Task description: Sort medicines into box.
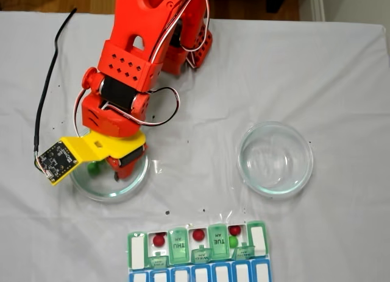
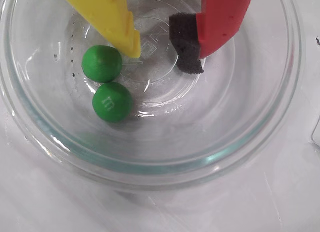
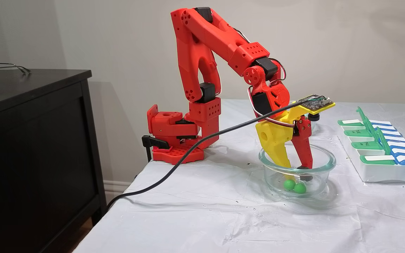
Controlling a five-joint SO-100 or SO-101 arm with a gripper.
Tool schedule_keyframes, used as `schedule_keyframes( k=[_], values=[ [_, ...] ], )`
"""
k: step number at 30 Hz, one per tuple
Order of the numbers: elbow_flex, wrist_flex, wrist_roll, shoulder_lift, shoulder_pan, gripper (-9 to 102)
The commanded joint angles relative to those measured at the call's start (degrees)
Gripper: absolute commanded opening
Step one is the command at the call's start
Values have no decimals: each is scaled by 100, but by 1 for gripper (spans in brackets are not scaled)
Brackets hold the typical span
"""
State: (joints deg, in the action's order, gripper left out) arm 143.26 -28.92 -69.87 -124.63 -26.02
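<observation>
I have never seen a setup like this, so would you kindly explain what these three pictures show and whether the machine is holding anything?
This is a small red robot arm bolted at a cloth-covered table's edge. One picture looks straight down, one looks from the side, and one comes from a camera riding on the gripper itself. That gripper has a yellow finger and a red finger, spread open inside a clear glass bowl, holding nothing. Two small green balls lie in the bowl beside the yellow finger. Nearby sit a second, empty glass bowl and a white pill organizer with green lids, already containing three red balls and one green.
</observation>
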Motion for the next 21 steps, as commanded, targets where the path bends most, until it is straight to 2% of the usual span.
schedule_keyframes(
  k=[1, 6, 13, 21],
  values=[
    [-580, 18, 9, -237, -132, 14],
    [-483, -158, 0, -431, -123, 15],
    [-721, -1169, -387, -404, -62, 16],
    [-1354, -1477, -773, -35, -378, 16]
  ],
)
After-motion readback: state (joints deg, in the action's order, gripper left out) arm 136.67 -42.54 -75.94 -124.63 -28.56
